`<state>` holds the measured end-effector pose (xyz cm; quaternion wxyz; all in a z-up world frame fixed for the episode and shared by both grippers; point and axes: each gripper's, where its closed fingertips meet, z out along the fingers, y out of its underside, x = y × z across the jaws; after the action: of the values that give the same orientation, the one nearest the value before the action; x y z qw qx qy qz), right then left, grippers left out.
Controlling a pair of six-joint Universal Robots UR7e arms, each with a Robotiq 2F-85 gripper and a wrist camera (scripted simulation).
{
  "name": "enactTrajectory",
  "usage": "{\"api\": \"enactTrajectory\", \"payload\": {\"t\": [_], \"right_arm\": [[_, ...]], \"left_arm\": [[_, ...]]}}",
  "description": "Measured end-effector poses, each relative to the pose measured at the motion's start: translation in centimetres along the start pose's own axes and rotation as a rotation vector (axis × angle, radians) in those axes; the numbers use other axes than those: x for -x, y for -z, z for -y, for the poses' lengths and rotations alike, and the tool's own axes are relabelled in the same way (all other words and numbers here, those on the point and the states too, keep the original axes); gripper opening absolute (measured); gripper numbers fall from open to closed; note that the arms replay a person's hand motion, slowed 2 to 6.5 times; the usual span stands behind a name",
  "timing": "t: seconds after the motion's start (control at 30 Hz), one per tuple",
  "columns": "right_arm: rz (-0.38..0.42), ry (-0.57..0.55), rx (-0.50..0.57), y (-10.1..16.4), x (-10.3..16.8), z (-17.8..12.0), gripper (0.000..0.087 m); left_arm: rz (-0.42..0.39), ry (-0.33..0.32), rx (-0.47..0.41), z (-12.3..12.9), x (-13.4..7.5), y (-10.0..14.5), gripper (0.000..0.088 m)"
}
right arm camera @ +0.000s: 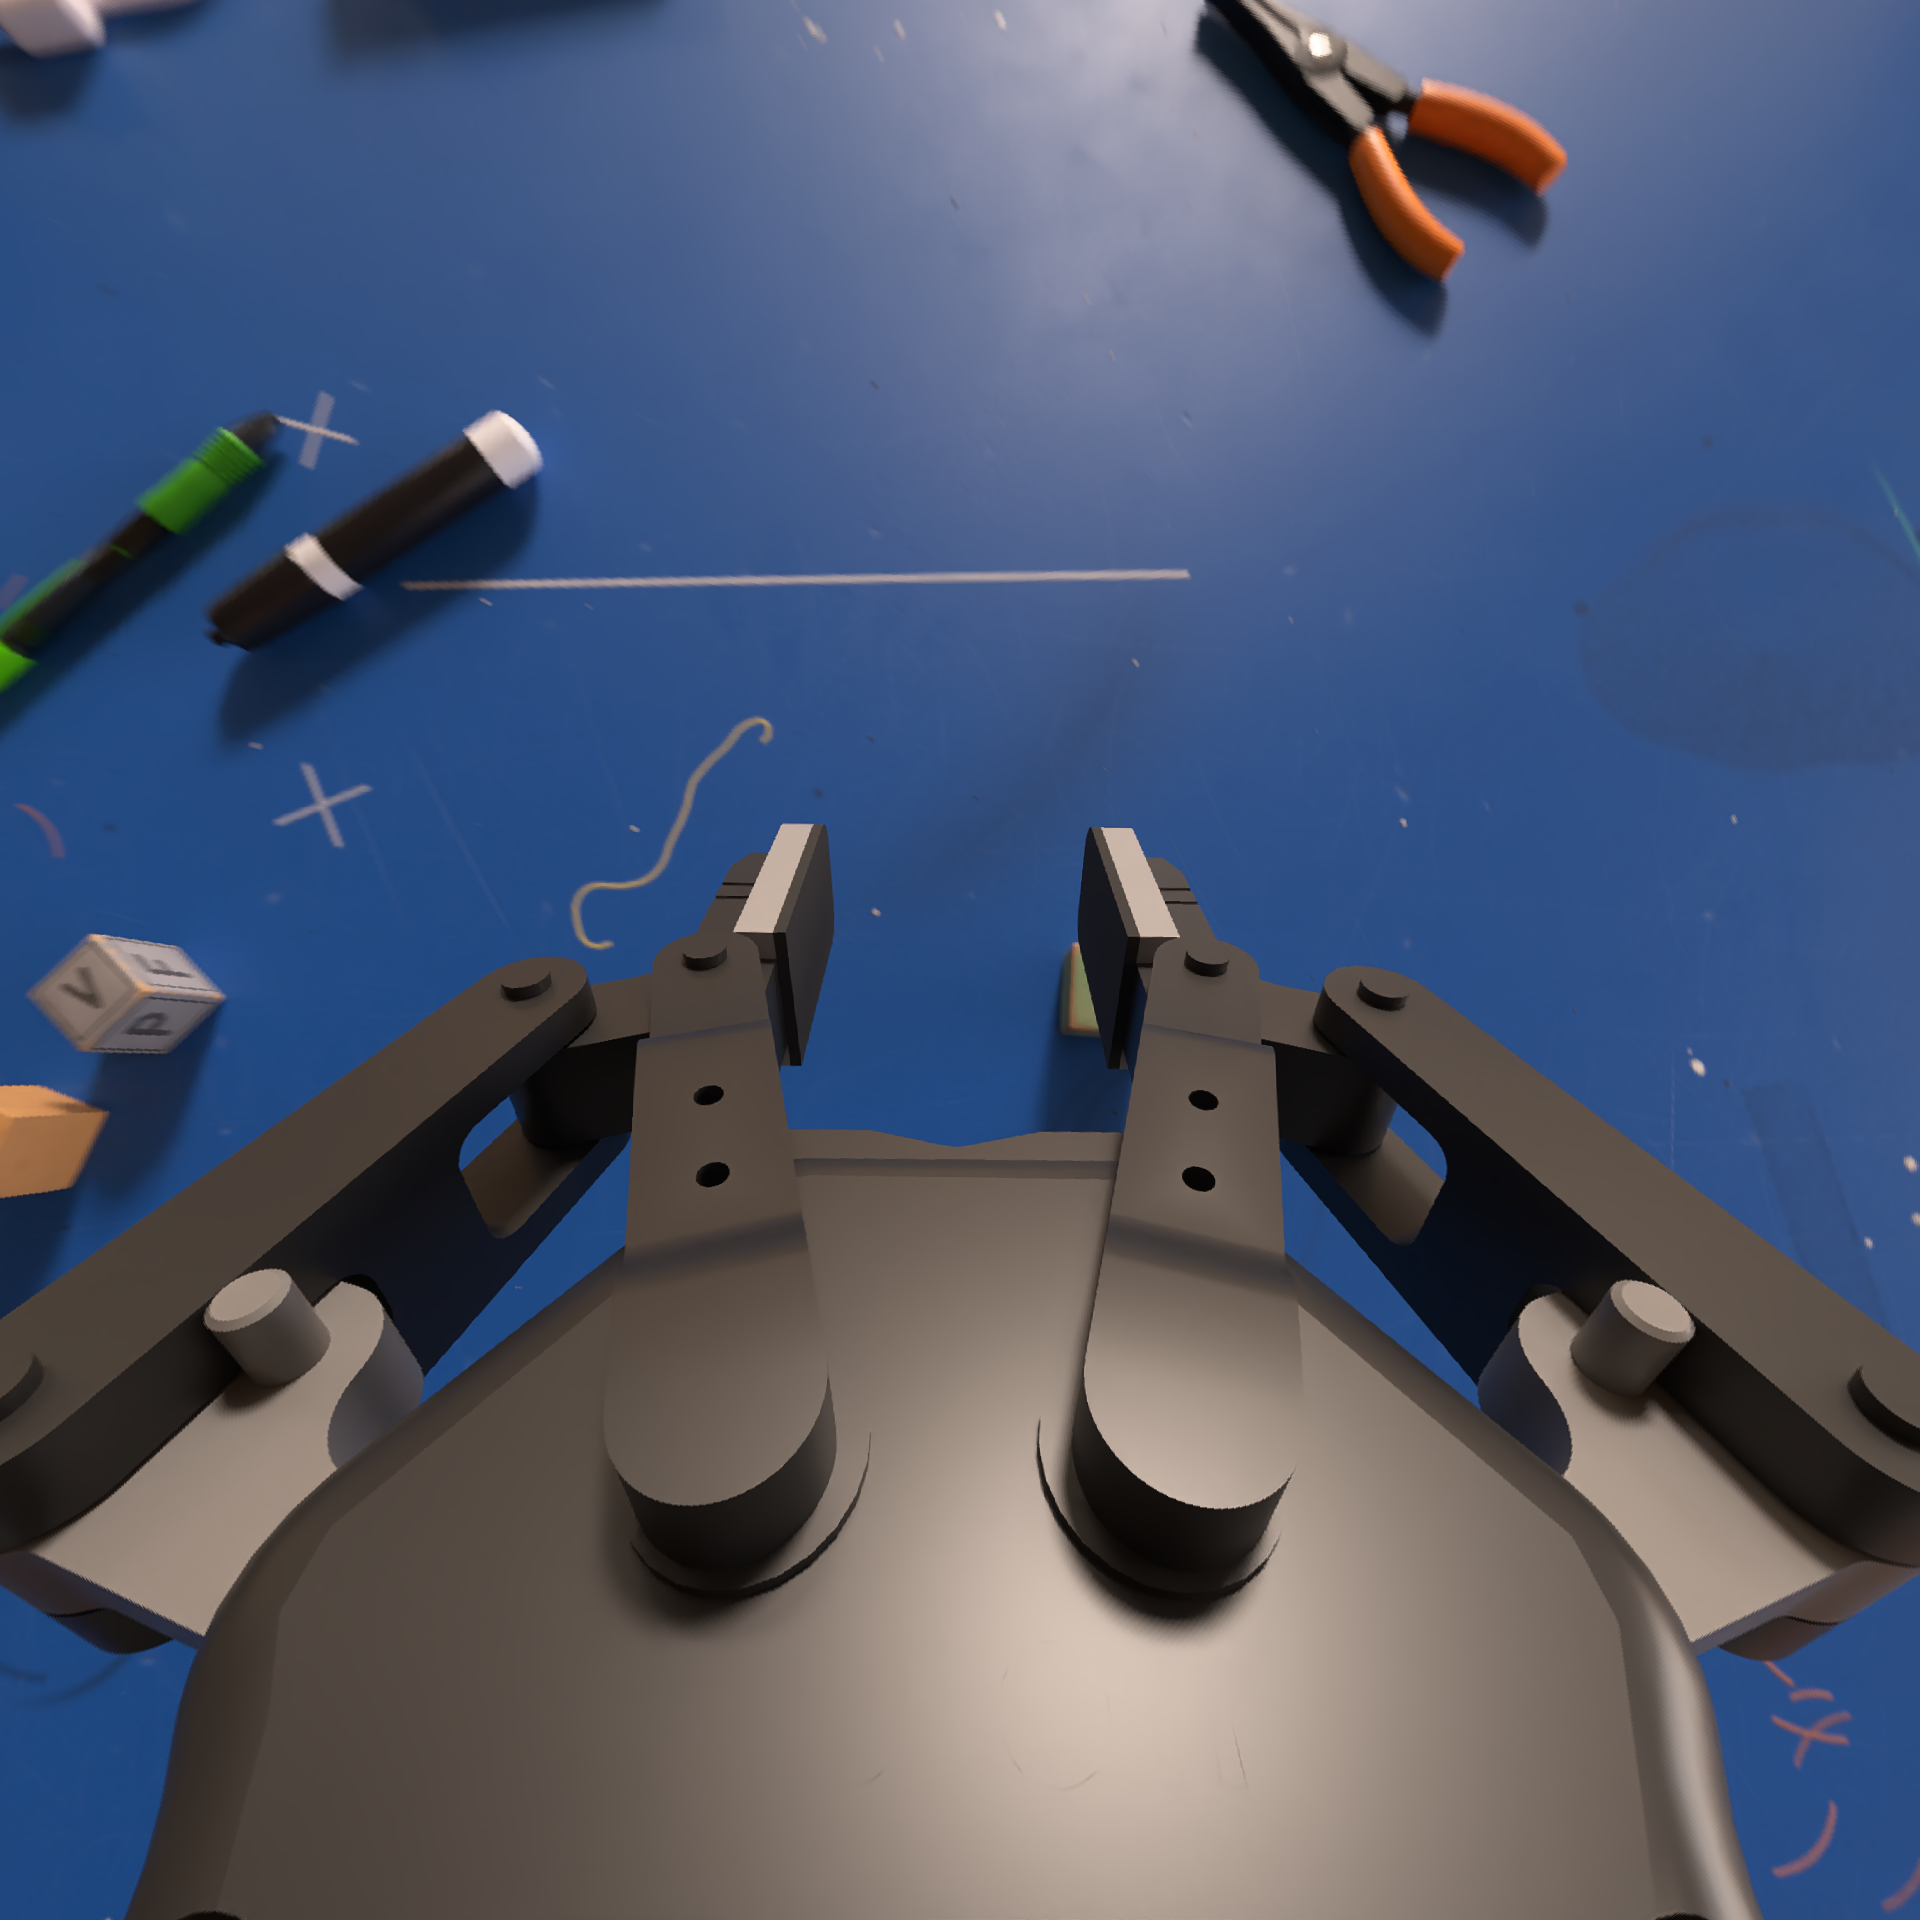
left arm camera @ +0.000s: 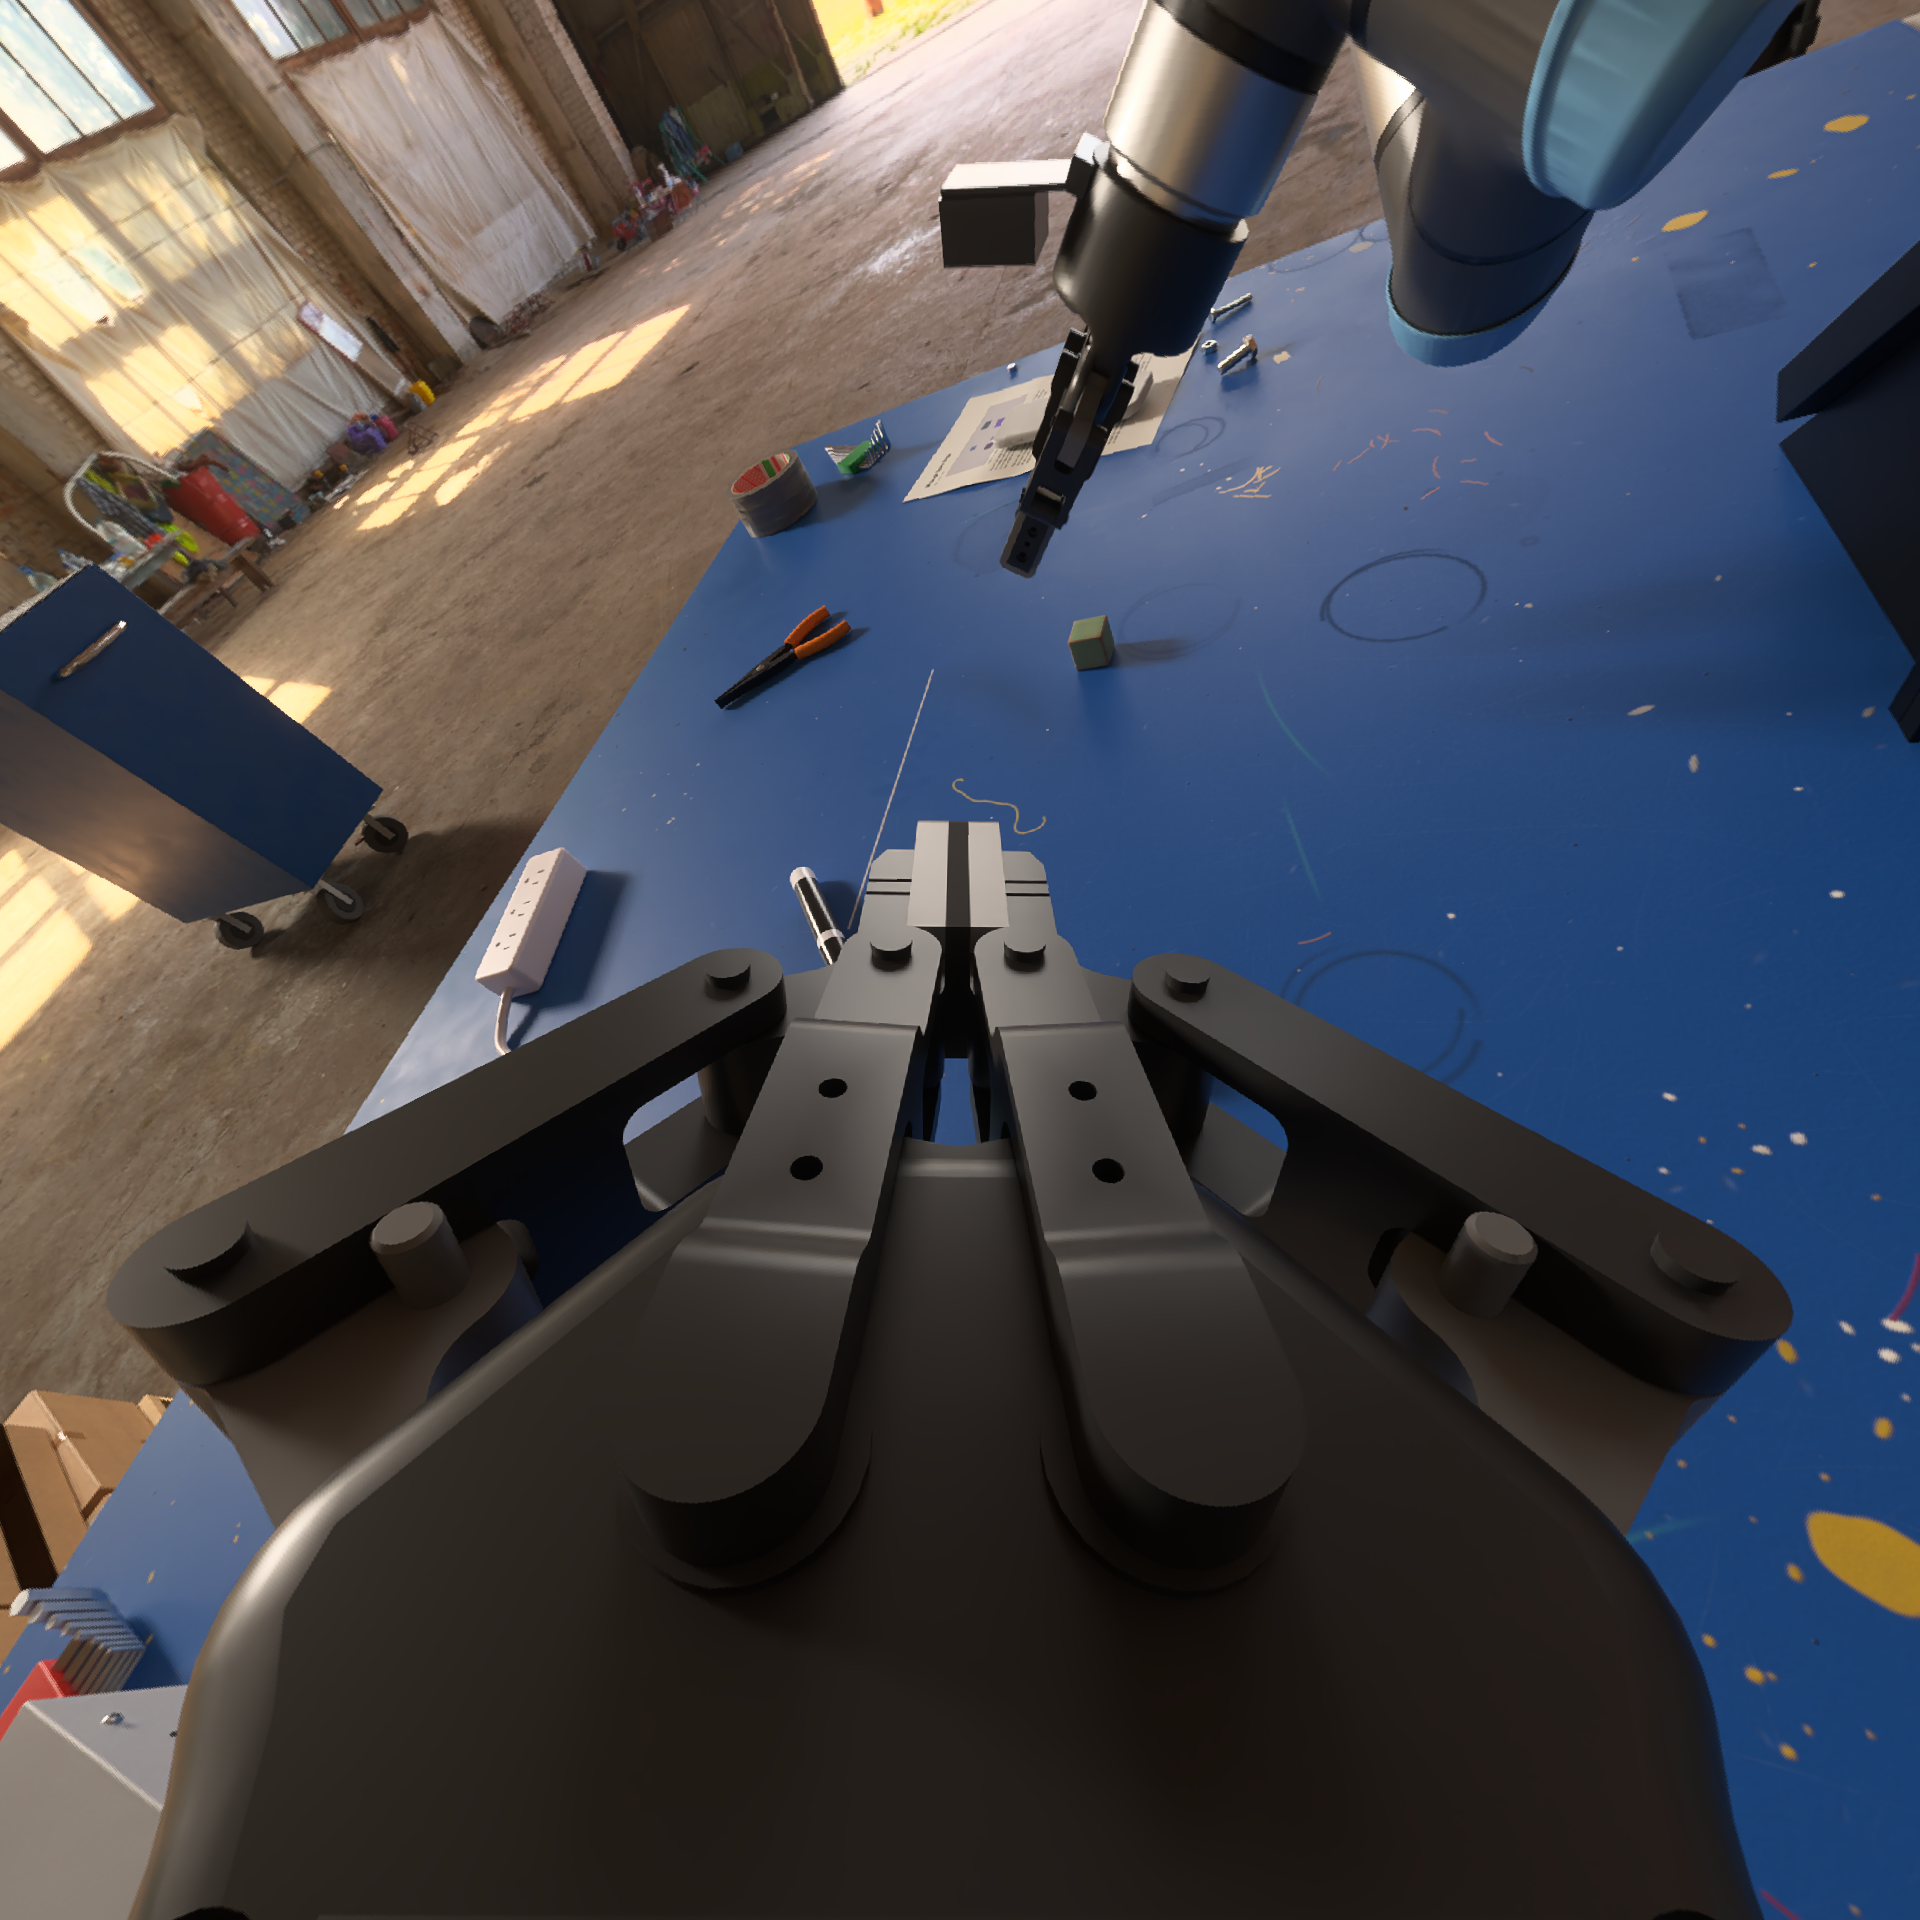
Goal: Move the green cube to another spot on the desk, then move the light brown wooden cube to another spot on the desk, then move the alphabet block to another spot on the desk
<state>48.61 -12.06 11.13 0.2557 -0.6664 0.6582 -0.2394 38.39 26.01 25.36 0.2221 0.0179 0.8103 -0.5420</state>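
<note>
On the blue desk [left arm camera: 1455, 831], the green cube [left arm camera: 1090, 641] sits just below the right claw [right arm camera: 956, 914], whose jaws stand apart and empty, far nearer than the left claw [left arm camera: 957, 873], which is pressed together on nothing.

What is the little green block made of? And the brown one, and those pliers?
The green cube looks like matte painted wood, with pale, worn-looking edges; it could be plastic. The light brown cube looks like bare wood, judging by its flat tan colour, though no grain shows. The pliers seem to be dark metal with a shiny pivot, and their orange handles look like smooth rubber or plastic.
</note>
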Motion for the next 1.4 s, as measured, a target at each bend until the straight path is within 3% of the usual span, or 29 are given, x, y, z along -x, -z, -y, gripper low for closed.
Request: {"api": "enactTrajectory", "payload": {"t": [0.3, 0.67, 1.03, 1.2, 1.4], "right_arm": [[0.155, 0.063, -0.188, 3.5, 5.2, 3.5, 0.0412], [0.457, 0.264, -0.336, 7.4, 14.1, 5.1, 0.0360], [0.711, 0.542, -0.312, 9.0, 22.1, 2.5, 0.0352], [0.763, 0.653, -0.258, 8.6, 24.6, 0.7, 0.0352], [0.762, 0.749, -0.176, 7.3, 26.5, -1.3, 0.0353]], "left_arm": [[0.002, -0.001, -0.002, 0.1, 0.0, 0.1, 0.0000], [0.001, -0.001, -0.005, 0.1, 0.0, 0.2, 0.0000], [0.001, 0.001, -0.002, 0.0, 0.1, 0.2, 0.0000], [0.000, 0.002, 0.000, 0.0, 0.0, 0.1, 0.0000], [-0.003, 0.002, 0.002, 0.0, 0.0, 0.1, 0.0000]]}}
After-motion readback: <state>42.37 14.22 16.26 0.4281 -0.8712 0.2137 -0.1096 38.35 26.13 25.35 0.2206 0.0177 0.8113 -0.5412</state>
